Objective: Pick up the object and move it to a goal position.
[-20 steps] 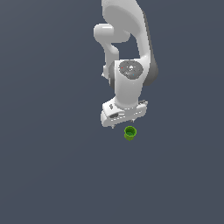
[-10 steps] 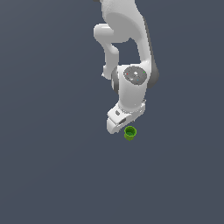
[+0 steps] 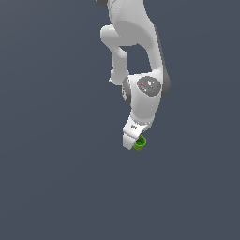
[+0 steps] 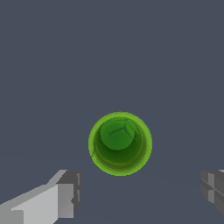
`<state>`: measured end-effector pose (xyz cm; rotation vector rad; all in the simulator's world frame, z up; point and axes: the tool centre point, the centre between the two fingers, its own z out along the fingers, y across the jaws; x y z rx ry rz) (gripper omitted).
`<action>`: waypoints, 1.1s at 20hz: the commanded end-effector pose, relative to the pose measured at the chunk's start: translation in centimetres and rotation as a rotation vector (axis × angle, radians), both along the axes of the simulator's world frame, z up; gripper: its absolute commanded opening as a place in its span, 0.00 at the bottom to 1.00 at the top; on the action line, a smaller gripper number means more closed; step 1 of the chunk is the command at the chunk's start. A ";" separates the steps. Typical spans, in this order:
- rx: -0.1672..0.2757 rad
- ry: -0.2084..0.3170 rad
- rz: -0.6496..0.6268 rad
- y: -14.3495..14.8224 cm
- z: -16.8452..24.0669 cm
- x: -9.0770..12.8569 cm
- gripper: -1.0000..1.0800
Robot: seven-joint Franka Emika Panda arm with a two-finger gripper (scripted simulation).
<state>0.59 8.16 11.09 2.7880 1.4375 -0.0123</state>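
The green cup (image 4: pixel 120 143) stands upright on the grey floor, seen from straight above in the wrist view, its hollow showing. In the exterior view only part of the green cup (image 3: pixel 139 143) shows, beside the lower end of the white hand. My gripper (image 4: pixel 142 192) is open: one finger (image 4: pixel 65 197) and the other finger (image 4: pixel 214 186) stand wide apart. The cup lies just off the line between them, touching neither. In the exterior view the gripper (image 3: pixel 133 143) hangs low over the cup and its fingertips are hidden behind the hand.
The plain dark grey floor (image 3: pixel 56 178) spreads all round. The white arm (image 3: pixel 136 51) rises above the hand in the exterior view. Nothing else shows.
The hand has come down and turned over the cup. It now covers part of the cup in the exterior view. The cup has not moved.
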 end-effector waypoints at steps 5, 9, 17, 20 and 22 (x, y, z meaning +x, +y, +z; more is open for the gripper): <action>0.004 -0.001 0.179 0.9 -1.0 -0.1 0.96; 0.006 -0.002 0.255 1.4 -1.4 -0.1 0.96; 0.008 -0.003 0.331 1.8 -1.8 -0.2 0.96; 0.008 -0.003 0.329 1.8 -1.8 -0.2 0.96; 0.008 -0.003 0.329 1.8 -2.0 -0.2 0.96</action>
